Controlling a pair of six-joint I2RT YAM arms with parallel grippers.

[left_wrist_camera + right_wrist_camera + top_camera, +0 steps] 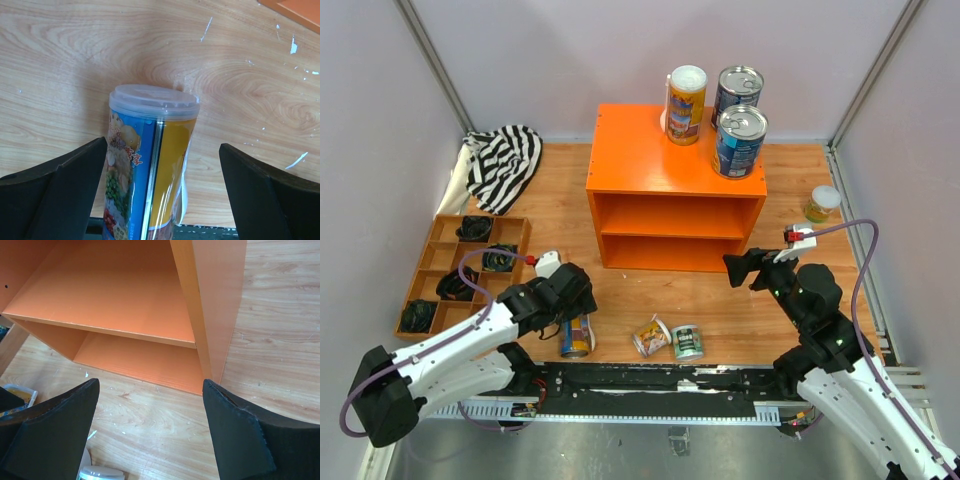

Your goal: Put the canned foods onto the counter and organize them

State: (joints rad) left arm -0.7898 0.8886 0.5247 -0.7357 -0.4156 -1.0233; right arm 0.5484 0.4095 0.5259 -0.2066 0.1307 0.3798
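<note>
Orange counter (630, 150), open shelf face toward the arms, sits ahead of both grippers. Right gripper (150, 385) faces the counter's right front edge, fingers spread, nothing between them. Brown tray (442, 235) is left of the left gripper (162, 150), with the striped cloth (505, 160) beyond the tray.

On the counter top, far ahead of the right gripper: wide blue can (740, 142) upright with a silver top, second wide blue can (738, 95) just behind it. Their labels are too small to read. Tall can on counter (686, 105) stands just left of them, upright, white lid.

Left gripper fingers are wide apart, with the tall yellow-and-blue can (152, 170) centred between them and touching neither. It lies on its side on the table (560, 215), long axis horizontal, clear plastic lid forward. Its label has a blue panel with peas and other vegetables, a yellow panel, and small red characters I can't read.

Between the two grippers, nearer the bases: small yellow-labelled can (652, 336) tipped over, small green-labelled can (687, 342) just beside it. Small yellow can (823, 204), white lid, upright, sits beyond and right of the right gripper.
</note>
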